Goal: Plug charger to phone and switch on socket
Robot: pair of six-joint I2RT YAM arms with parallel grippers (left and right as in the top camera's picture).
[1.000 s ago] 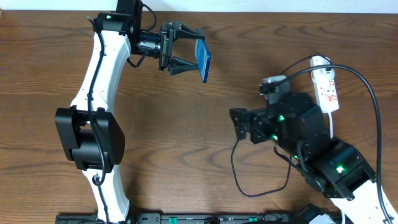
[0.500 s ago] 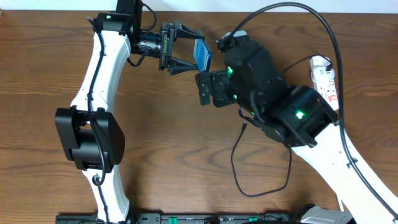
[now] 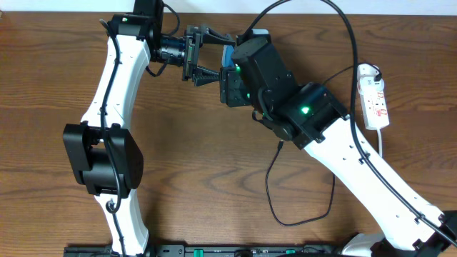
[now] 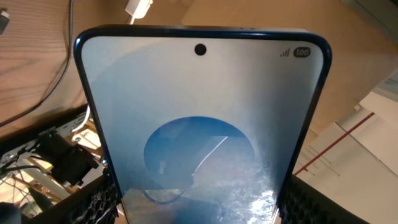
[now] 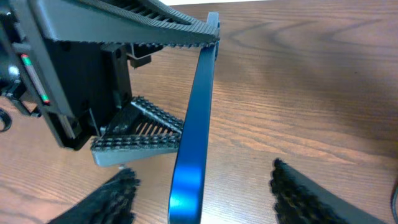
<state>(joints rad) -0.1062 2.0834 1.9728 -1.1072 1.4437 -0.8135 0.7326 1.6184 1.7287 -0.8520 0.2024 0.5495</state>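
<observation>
Your left pincer (image 5: 198, 81) grasps the phone (image 4: 202, 124) by its edges above the bench's (image 3: 207, 178) far edge. The right pincer (image 5: 205, 199) is released. The phone is slippery and fragile; take the limp charger (image 3: 267, 189) just behind its tip.

The phone (image 4: 202, 137) sits in the left gripper (image 3: 221, 60) — right gripper (image 3: 230, 86) just beside it, socket (image 3: 375, 100) far right.

The left arm (image 3: 114, 78) and right arm (image 3: 364, 171) have white link shells, black joint housings (image 3: 103, 160) and green indicator lights. A black cable runs along the left arm's white link. The left claw (image 5: 198, 84) has black fingers (image 5: 140, 144) with toothed ridges.
</observation>
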